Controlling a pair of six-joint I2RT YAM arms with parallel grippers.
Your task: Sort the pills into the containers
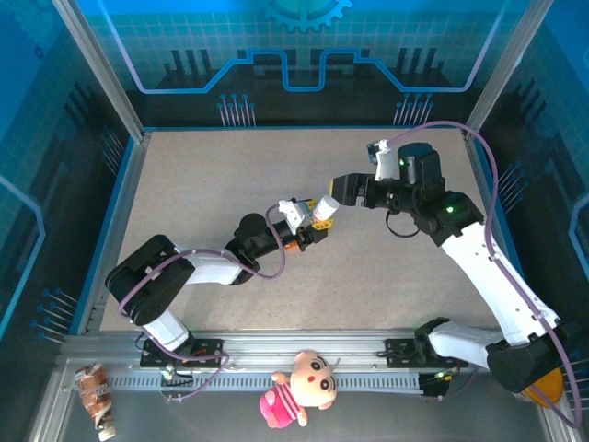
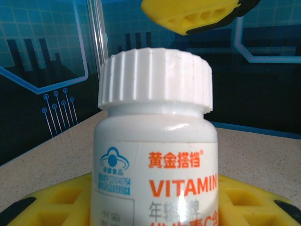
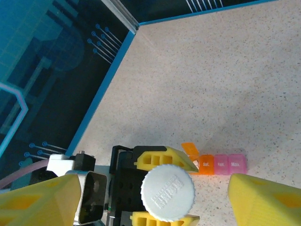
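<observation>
White plastic vitamin bottle [image 2: 155,160], capped, gripped by left hand [image 1: 306,230]; right hand [image 1: 331,199] open above it, probably unscrewing the ribbed cap [image 2: 155,77] next.

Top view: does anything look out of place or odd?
Yes. A plush doll and a brown packet lie on the near ledge, off the table, unrelated to pill sorting. The left pincer holds the bottle, cap on; nothing spilled.

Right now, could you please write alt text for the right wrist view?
Seen from above, a white bottle, ribbed cap on, is clamped in the left gripper. On the speckled table beside it lie the containers, an orange-and-pink strip with one orange lid open.
</observation>
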